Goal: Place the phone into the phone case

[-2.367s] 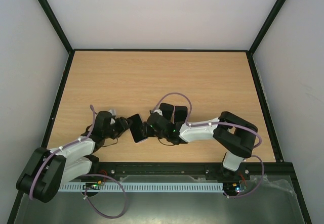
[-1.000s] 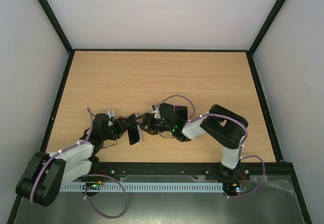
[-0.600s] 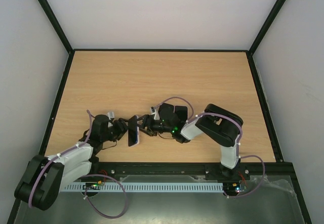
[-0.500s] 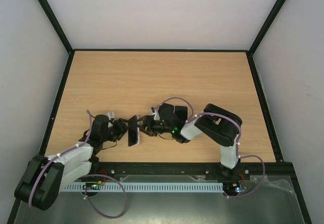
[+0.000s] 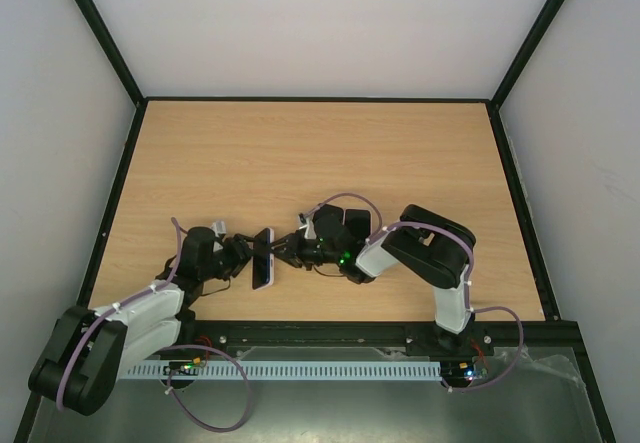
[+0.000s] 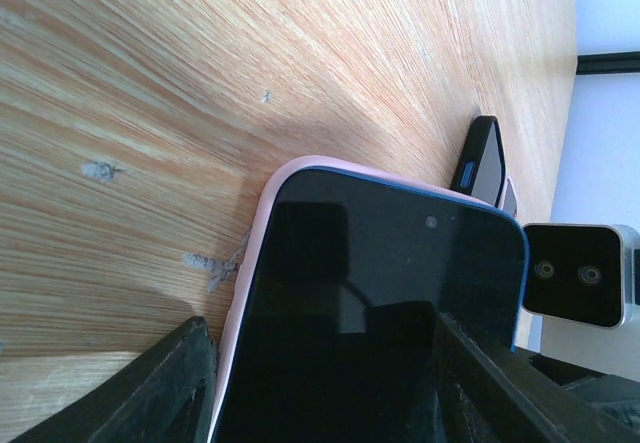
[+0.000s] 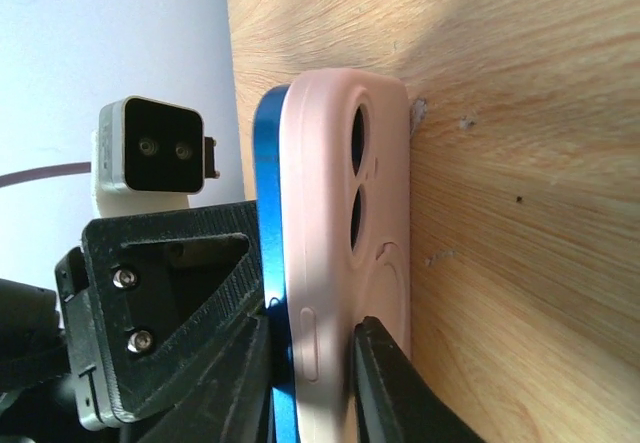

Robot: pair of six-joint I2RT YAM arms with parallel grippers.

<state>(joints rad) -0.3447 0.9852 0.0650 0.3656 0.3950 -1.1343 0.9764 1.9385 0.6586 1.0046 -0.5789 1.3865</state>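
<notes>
The phone [image 5: 262,258] stands on its long edge on the table, between my two grippers. In the left wrist view its black screen [image 6: 390,263] with a blue edge sits inside the pink case [image 6: 252,263]. My left gripper [image 6: 330,363] has a finger along each long side of the cased phone but is not shut on it. In the right wrist view the blue phone edge [image 7: 268,213] lies against the pink case [image 7: 350,243], whose camera cut-outs are in view. My right gripper [image 7: 310,363] is shut on them, one finger on the screen side, one on the case back.
The wooden table [image 5: 320,153] stretches away behind the arms, bounded by a black frame. The right wrist camera [image 6: 575,283] shows just past the phone. A small black part with a blue slot [image 6: 480,158] shows behind the phone's top edge. Both arms crowd the near edge.
The phone has turned from lying tilted to standing on edge and has shifted slightly left. My right gripper has followed it to the left and has closed on it.
</notes>
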